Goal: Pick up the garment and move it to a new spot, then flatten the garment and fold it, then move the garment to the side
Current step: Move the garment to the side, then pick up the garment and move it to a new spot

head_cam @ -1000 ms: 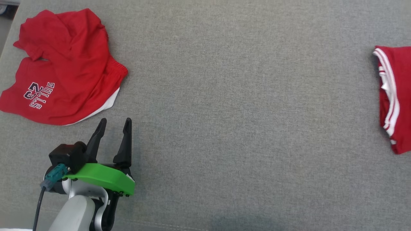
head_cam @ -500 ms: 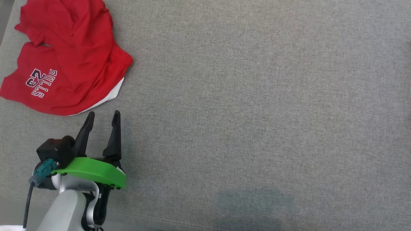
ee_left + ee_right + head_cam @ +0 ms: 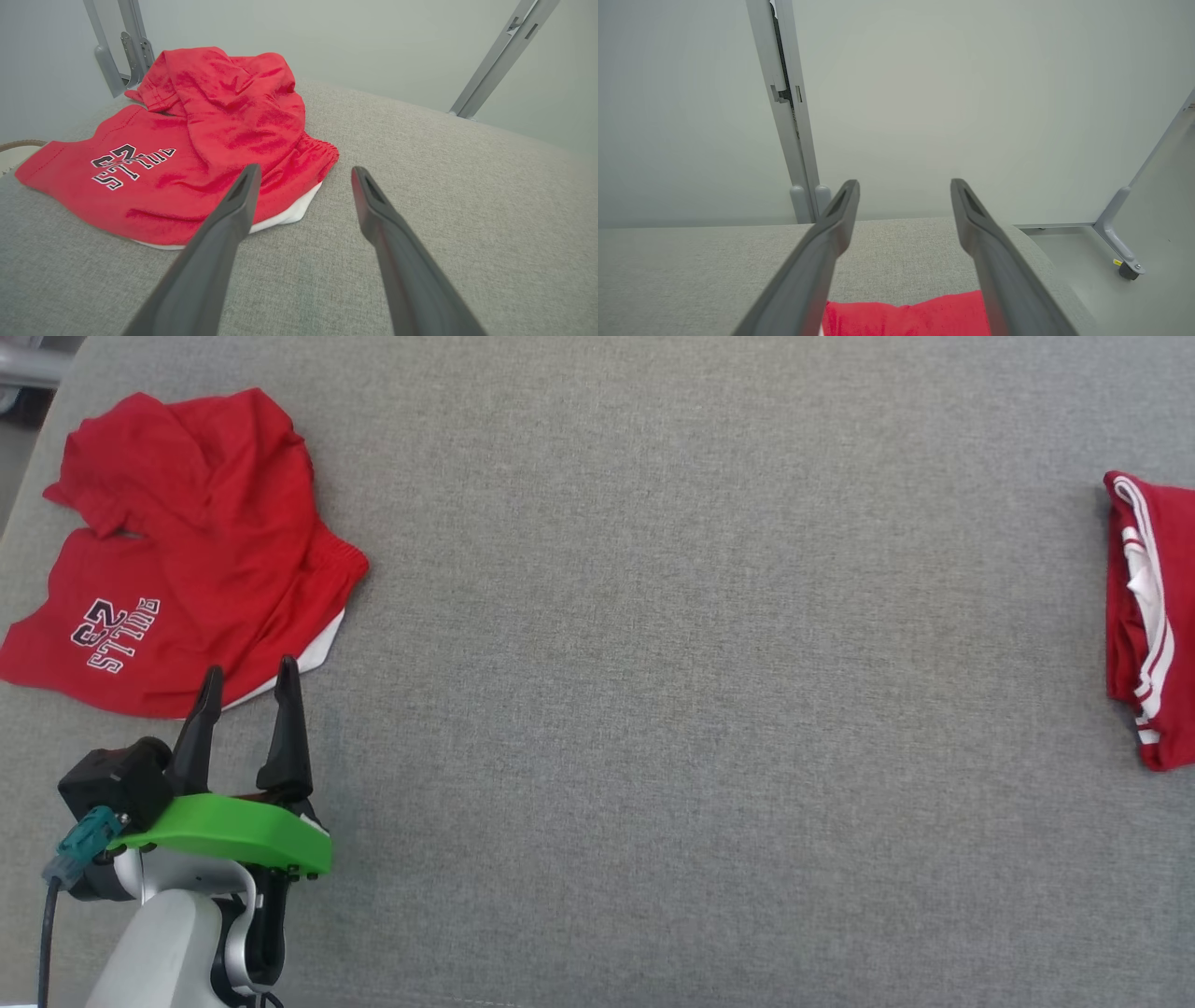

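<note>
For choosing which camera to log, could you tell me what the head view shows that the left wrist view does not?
Head view adds: a folded red garment with white stripes on the robot's right of the grey fabric surface, and the green bracket behind the left pincer.
Left wrist view adds: grey metal frame posts and a pale wall beyond the surface.
Both share: the crumpled red shorts lettered BULLS 23, their white lining peeking out, and the open left pincer pointing at their near edge.

Robot test lab, grey fabric worktop (image 3: pixel 672 728), bare pale walls (image 3: pixel 994 93), metal frame posts (image 3: pixel 784 116).
</note>
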Robot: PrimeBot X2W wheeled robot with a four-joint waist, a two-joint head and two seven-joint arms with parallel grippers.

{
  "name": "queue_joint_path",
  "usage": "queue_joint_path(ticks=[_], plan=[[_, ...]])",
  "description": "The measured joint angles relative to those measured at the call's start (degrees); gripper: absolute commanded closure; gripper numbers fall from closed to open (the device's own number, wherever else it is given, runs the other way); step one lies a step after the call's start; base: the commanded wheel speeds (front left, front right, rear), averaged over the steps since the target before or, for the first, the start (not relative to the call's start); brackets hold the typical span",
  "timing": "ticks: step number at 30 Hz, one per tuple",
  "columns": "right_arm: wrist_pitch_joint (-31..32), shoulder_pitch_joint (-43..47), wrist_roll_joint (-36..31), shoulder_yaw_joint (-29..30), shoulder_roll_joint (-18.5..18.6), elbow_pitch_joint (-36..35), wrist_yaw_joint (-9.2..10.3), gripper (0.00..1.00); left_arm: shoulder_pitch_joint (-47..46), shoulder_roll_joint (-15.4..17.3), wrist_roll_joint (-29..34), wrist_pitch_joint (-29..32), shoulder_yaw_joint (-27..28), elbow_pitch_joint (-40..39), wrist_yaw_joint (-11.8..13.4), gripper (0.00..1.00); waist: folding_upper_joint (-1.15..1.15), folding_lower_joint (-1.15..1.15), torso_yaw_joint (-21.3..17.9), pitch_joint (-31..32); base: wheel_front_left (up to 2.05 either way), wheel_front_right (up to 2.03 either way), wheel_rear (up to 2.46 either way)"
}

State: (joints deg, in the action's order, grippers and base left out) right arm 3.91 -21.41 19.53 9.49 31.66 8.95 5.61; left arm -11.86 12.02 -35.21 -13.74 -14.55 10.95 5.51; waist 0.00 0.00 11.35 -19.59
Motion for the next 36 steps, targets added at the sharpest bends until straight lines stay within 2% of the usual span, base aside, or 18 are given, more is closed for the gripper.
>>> queue_joint_path(ticks=[3, 10, 12, 13, 17, 20, 25, 30, 36], plan=[[-4.2, 1.0, 0.2, -2.1, -4.5, -2.2, 0.0, 0.0, 0.1, -0.2, 0.0, 0.0, 0.4, 0.2, 0.0, 0.0, 0.0, 0.0, -1.0, 1.9, 0.0, 0.0, 0.0], [-11.5, 9.8, -1.7, -7.6, -12.0, -3.7, 0.04, 0.0, 1.1, -0.3, 0.7, -0.5, 0.0, 0.8, 0.0, 0.0, 0.0, 0.0, -3.3, 6.6, 0.0, 0.0, 0.0], [-14.2, 12.8, -1.8, -9.7, -15.6, -3.8, 0.03, 0.0, 2.7, -0.2, 0.9, -0.5, -0.5, 0.5, -1.1, 0.0, 0.0, 0.0, -4.4, 8.5, 0.0, 0.0, 0.0], [-15.2, 13.8, -2.0, -10.2, -16.2, -3.7, 0.03, 0.0, 3.0, -0.2, 1.5, -0.5, -0.8, 0.6, -1.1, 0.0, 0.0, 0.0, -4.8, 9.0, 0.0, 0.0, 0.0], [-17.5, 19.8, -3.3, -10.8, -17.1, -0.9, 0.53, 0.0, 3.6, -0.2, 3.5, -0.5, -1.9, 1.3, -1.5, 0.0, 0.0, 0.0, -6.2, 11.2, 0.0, 0.0, 0.0], [-17.5, 24.2, -3.6, -11.5, -19.4, 1.3, 0.62, 0.0, 4.7, 0.0, 4.5, -0.5, -1.8, 2.0, -1.4, 0.0, 0.0, 0.0, -6.9, 12.7, 0.0, 0.0, 0.0], [-17.6, 26.8, -4.7, -12.7, -21.5, 2.8, 0.63, 0.0, 7.4, -0.1, 4.6, -0.5, -0.7, 3.1, -0.9, 0.0, 0.0, 0.0, -8.2, 14.9, 0.0, 0.0, 0.0], [-18.0, 26.9, -6.1, -12.6, -21.7, 2.9, 0.88, 0.0, 7.4, -0.3, 4.7, -0.5, -0.7, 3.2, -0.9, 0.0, 0.0, 0.0, -8.3, 16.0, 0.0, 0.0, 0.0], [-18.1, 26.8, -7.8, -12.9, -20.7, 2.5, 1.03, 0.0, 7.4, -1.1, 5.2, -0.5, -0.5, 3.3, -0.9, 0.0, 0.0, 0.0, -6.5, 16.4, 0.0, 0.0, 0.0]])
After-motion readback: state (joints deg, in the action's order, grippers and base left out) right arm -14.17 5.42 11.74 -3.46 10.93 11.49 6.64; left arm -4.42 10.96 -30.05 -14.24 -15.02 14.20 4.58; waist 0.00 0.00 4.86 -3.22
